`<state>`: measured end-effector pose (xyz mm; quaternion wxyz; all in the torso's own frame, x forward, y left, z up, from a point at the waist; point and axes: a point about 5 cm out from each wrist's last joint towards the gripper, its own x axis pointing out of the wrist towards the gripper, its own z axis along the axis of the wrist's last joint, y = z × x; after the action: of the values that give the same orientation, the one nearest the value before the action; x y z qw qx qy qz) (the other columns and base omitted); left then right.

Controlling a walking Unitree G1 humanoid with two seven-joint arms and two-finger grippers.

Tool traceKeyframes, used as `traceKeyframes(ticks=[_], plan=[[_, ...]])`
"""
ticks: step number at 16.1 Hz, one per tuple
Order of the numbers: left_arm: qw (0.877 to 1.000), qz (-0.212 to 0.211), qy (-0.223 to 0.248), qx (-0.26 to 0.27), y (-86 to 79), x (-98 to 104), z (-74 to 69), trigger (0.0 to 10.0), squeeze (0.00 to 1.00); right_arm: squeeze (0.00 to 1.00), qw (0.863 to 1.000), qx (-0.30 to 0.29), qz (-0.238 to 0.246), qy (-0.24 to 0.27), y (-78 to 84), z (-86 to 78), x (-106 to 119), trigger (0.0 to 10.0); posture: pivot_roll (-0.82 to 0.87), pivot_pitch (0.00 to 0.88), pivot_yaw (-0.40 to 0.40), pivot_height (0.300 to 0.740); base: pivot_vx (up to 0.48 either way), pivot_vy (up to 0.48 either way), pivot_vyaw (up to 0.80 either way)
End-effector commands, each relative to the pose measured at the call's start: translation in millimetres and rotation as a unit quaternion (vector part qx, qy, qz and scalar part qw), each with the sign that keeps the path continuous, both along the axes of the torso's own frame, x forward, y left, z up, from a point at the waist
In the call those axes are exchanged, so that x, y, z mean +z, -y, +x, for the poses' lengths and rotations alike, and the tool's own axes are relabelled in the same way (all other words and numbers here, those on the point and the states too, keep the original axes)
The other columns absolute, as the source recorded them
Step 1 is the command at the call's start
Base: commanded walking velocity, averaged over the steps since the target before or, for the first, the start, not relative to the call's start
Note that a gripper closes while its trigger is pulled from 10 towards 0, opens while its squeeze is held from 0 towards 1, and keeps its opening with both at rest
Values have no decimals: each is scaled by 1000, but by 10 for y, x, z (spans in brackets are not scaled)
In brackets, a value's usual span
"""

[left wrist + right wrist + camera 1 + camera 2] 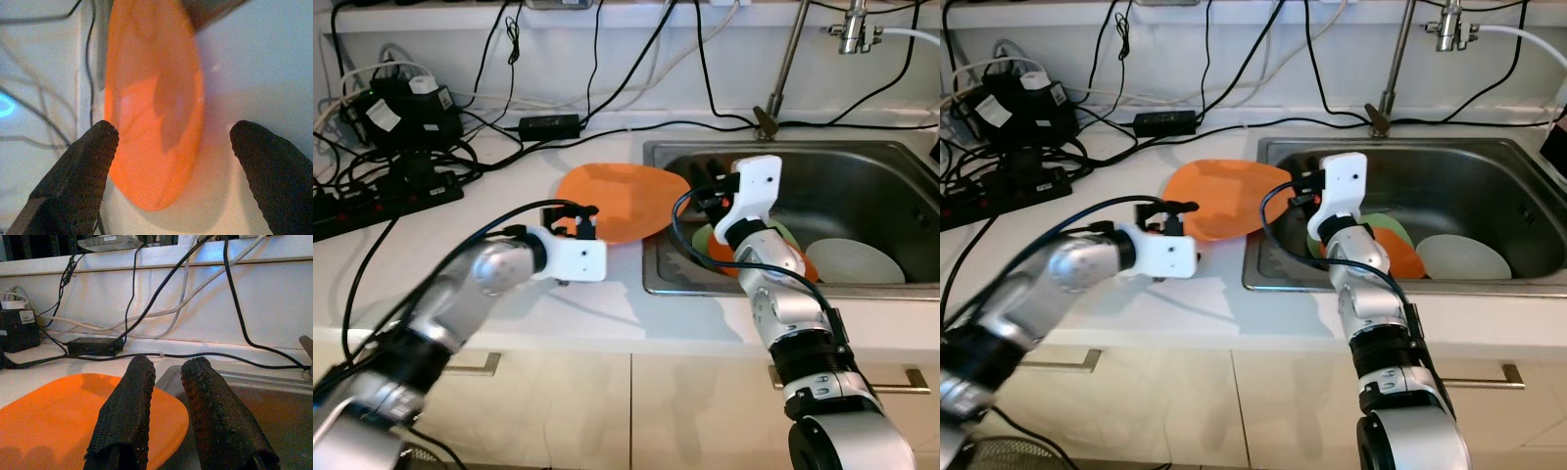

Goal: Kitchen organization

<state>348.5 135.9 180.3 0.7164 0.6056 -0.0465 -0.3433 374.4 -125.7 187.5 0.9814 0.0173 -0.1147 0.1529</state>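
Flat orange plastic plate is seen lying on the white surface, its right edge overhanging the rim of the stainless steel sink. Left pincer is held at the plate's near edge, fingers spread wide, nothing gripped. Right pincer is raised over the sink's plate-side corner, fingers nearly together, empty. Inside the sink, a round white plate, a green dish and an orange dish are noted beside the right arm.
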Motion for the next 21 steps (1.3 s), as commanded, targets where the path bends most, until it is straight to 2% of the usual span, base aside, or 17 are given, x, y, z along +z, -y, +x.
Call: traceKeyframes(ticks=[1,5,6,8,12,14,15,18,19,21], plan=[[1000,8,4,5,8,-55,25,10000,0,0,1000,-1,1,13,-4,16,76,10000,46,0,70,740,0,0,0],[1000,8,4,11,1,-113,57,10000,0,0,1000,20,4,8,1,5,76,10000,41,0,70,740,0,0,0],[1000,8,6,12,4,-126,70,10000,0,0,999,51,13,1,-27,-19,67,10000,40,0,69,740,0,0,0],[1000,6,6,11,14,-140,70,10000,0,0,993,121,-13,-2,-68,-107,35,10000,35,0,66,740,0,0,0],[1000,4,5,7,45,-161,58,10000,0,0,985,151,-75,-31,165,-156,-29,10000,32,0,61,740,0,0,0],[1000,3,5,5,49,-169,54,10000,0,0,970,169,-165,-60,335,-218,-70,10000,24,0,61,740,0,0,0],[1000,1,3,5,52,-174,47,10000,0,0,966,166,-189,-66,428,-238,-71,10000,23,0,60,740,0,0,0],[1000,-1,-1,2,63,-191,33,10000,0,0,962,166,-202,-81,555,-290,-46,10000,17,0,61,740,0,0,0],[1000,-1,-1,2,65,-192,33,10000,0,0,960,167,-206,-85,562,-299,-55,10000,17,0,61,740,0,0,0],[1000,26,4,-8,60,-173,61,10000,0,0,953,195,-212,-96,486,-365,-102,10000,17,0,65,740,0,0,0]])
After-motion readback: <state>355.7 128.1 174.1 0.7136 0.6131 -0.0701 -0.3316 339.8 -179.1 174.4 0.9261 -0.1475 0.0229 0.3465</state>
